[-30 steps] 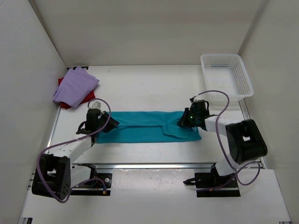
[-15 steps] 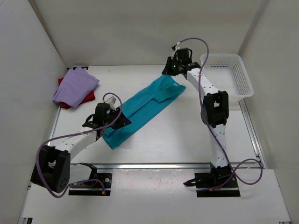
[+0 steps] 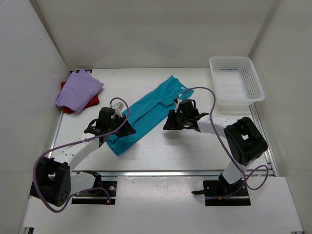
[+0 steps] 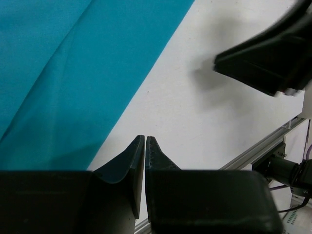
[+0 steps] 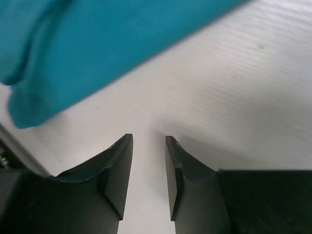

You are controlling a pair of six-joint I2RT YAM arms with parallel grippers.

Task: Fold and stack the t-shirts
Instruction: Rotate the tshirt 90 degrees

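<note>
Your right arm had pulled back from the far end of the teal shirt [image 3: 146,114], where it reached half a second earlier. It had let the cloth go. The right gripper [image 5: 148,139] now sat low over the bare table [image 3: 161,151], just beside the shirt's right edge, and its fingers stood apart with nothing between them.

The shirt, which a second earlier had run straight across in front of the arms, lay as a long folded band on a diagonal. That diagonal ran from near the left arm up toward the basket [image 3: 233,58]. The left gripper [image 4: 145,138] was at the band's near end. In the left wrist view its fingers were pressed tip to tip over white table, close beside the teal edge, and no cloth showed between them.

The lavender shirt [image 3: 78,87] rested folded on the red shirt [image 3: 92,101] at the back left, well apart from the teal one.

Judged from this, you had released both ends and the band was laid out. It was not yet folded short or stacked on the other two.
</note>
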